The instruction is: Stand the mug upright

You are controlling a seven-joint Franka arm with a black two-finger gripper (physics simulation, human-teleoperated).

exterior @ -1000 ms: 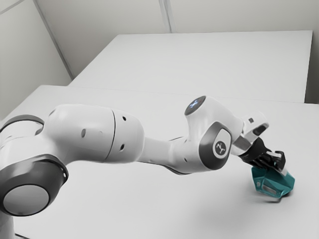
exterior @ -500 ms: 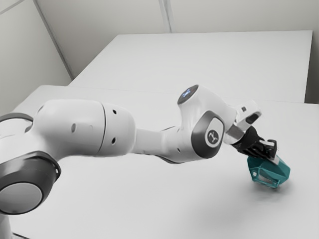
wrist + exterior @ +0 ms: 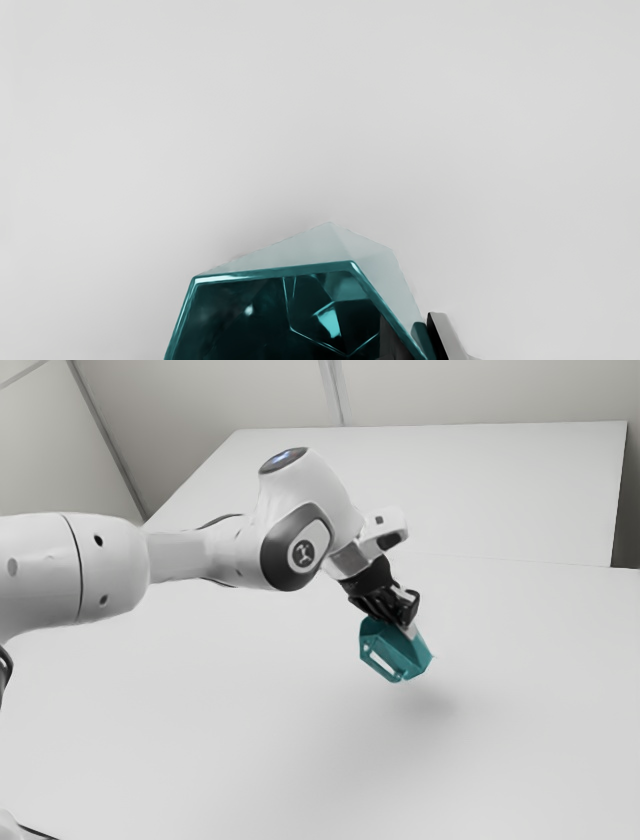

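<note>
The teal faceted mug [image 3: 398, 650] hangs tilted above the table in the exterior view, its handle toward the lower left. My gripper [image 3: 408, 626] is shut on its wall at the upper end. Looking from the hand, the mug's open mouth and dark inside [image 3: 240, 320] face the camera. One finger of my gripper [image 3: 412, 340] stands inside the mug and the other is against the outside of the wall, with the rim between them. The mug's base is hidden from the wrist camera.
A pale table [image 3: 250, 760] spreads below the mug, whose soft shadow falls on it. Behind stands a second light surface [image 3: 480, 490], with walls beyond. The arm comes in from the exterior view's left.
My hand has carried the mug up and toward the exterior view's left, away from its earlier place low at the right. The mug's shadow now lies apart from it.
</note>
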